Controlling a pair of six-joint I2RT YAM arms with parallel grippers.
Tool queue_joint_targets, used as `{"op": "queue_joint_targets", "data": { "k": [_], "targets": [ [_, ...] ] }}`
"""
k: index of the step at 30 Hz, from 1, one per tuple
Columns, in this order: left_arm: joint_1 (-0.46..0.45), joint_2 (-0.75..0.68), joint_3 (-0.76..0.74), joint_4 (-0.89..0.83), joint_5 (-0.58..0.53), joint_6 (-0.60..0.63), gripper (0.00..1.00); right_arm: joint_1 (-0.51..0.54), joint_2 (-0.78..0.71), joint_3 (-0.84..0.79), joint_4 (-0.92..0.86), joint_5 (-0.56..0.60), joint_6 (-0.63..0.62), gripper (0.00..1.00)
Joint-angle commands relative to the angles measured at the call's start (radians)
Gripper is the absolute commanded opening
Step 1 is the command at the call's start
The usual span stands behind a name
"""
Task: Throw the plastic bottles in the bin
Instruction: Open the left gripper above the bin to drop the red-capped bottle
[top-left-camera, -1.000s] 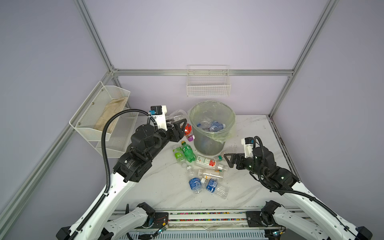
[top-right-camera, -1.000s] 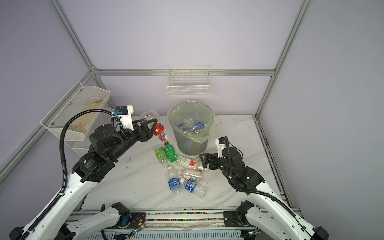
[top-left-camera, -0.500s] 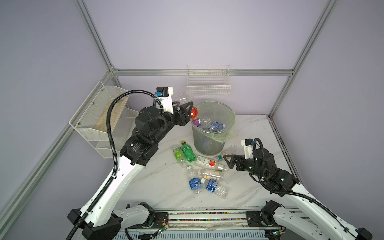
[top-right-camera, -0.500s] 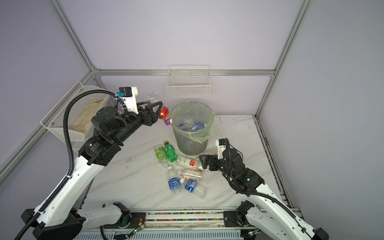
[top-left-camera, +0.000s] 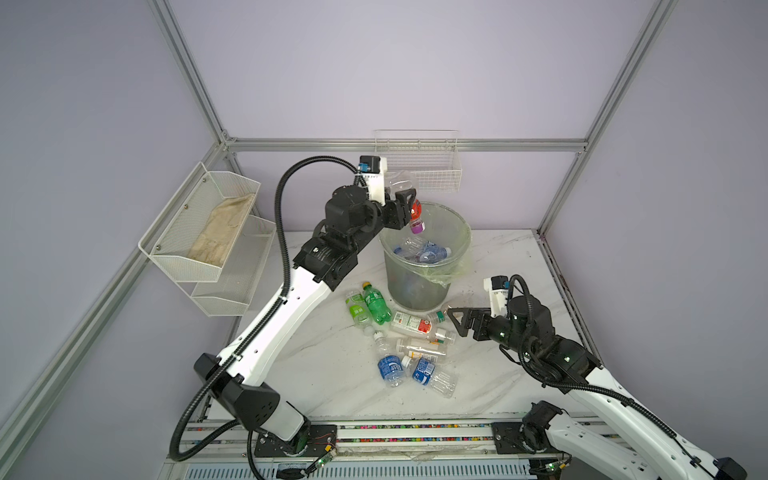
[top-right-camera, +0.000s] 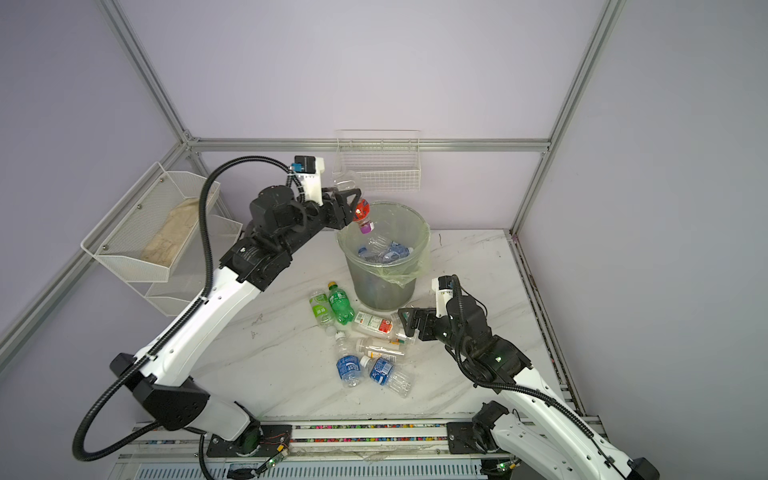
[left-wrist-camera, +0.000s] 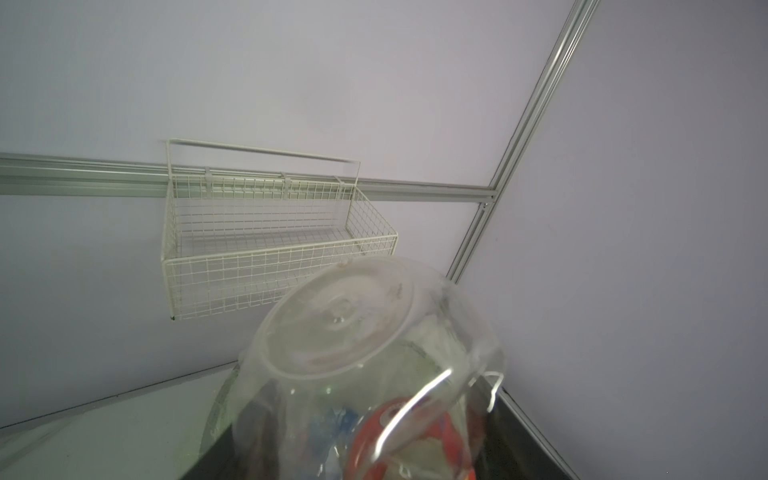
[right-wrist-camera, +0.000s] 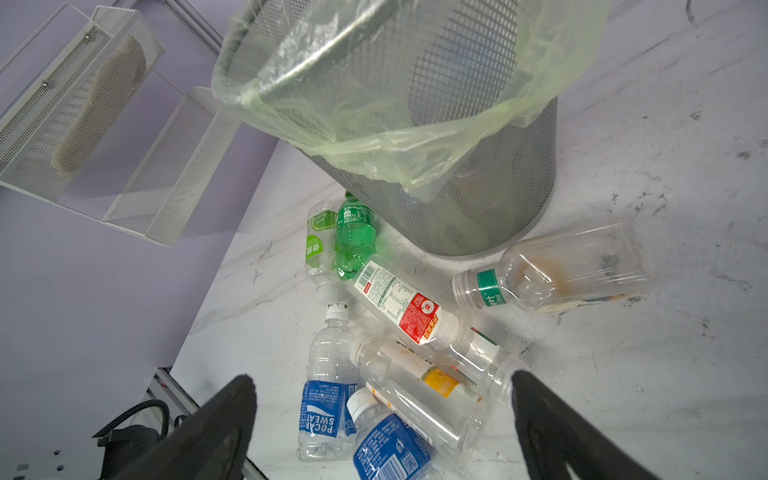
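Bottles (top-left-camera: 376, 303) lie on table (top-left-camera: 328, 374) before the bin (top-left-camera: 415, 286)

The left arm (top-left-camera: 286, 316) climbs steeply from its base at the front, then bends at the wrist so the left pincer (top-left-camera: 409, 208) reaches forward, high up and roughly level. Its jaws are clamped across a bottle (top-left-camera: 415, 217), which hangs cap-down between them; the left wrist view shows its clear base close up. The right arm (top-left-camera: 615, 399) lies low, stretched inward from the front right, and the right pincer (top-left-camera: 457, 322) points towards the middle with both black fingers (right-wrist-camera: 216, 432) spread wide, holding nothing
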Motion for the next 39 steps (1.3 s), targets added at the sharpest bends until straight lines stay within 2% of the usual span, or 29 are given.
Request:
{"op": "queue_joint_targets", "data": {
  "k": [1,2,5,7,10,15,23,30,39],
  "targets": [
    [-0.015,0.129,0.232,-0.113,-0.045,0.081,0.73,0.002,-0.026,0.039,-0.027,-0.001,0.008,0.98],
    [-0.016,0.185,0.31,-0.187,-0.047,0.112,0.99,0.001,-0.029,0.043,-0.03,-0.001,0.007,0.97],
    [-0.034,0.358,0.637,-0.464,-0.104,0.121,1.0,0.0,-0.032,0.053,-0.037,-0.004,0.008,0.97],
    [-0.065,0.365,0.689,-0.486,-0.134,0.159,1.0,0.001,-0.038,0.052,-0.042,-0.001,0.009,0.97],
    [-0.106,0.279,0.583,-0.384,-0.158,0.207,1.0,0.001,-0.042,0.041,-0.036,-0.004,0.014,0.97],
    [-0.114,0.131,0.403,-0.282,-0.16,0.194,1.0,0.001,-0.037,0.028,-0.018,-0.013,0.024,0.97],
    [-0.123,-0.024,0.222,-0.257,-0.16,0.175,1.0,0.001,-0.045,0.035,-0.049,0.002,0.009,0.97],
    [-0.123,-0.234,-0.053,-0.187,-0.177,0.133,1.0,0.002,-0.029,0.019,-0.049,-0.002,0.001,0.97],
    [-0.122,-0.461,-0.385,-0.167,-0.209,0.034,1.0,0.007,0.085,0.016,-0.056,-0.057,-0.062,0.95]
  ]
}}
